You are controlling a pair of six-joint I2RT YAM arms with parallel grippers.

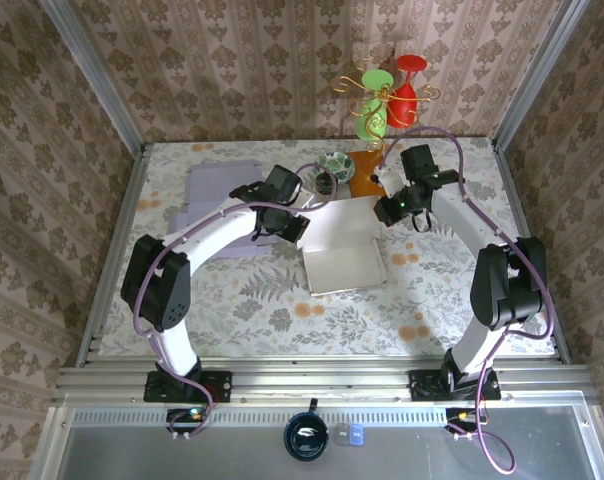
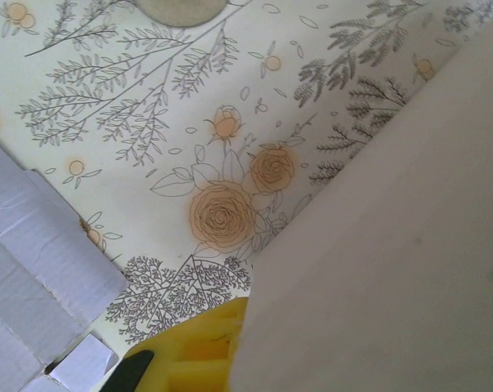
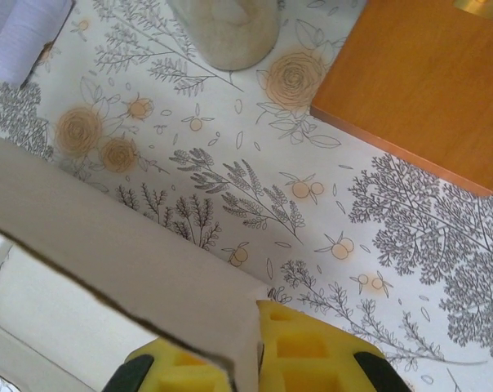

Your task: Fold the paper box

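Both jaws pinch rear edge of paper box (image 1: 344, 268).

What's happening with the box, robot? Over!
Left gripper, right gripper: both shut on the flap of the paper box. Flap raised, box not closed. Bowl and orange stand just behind, clear of it.
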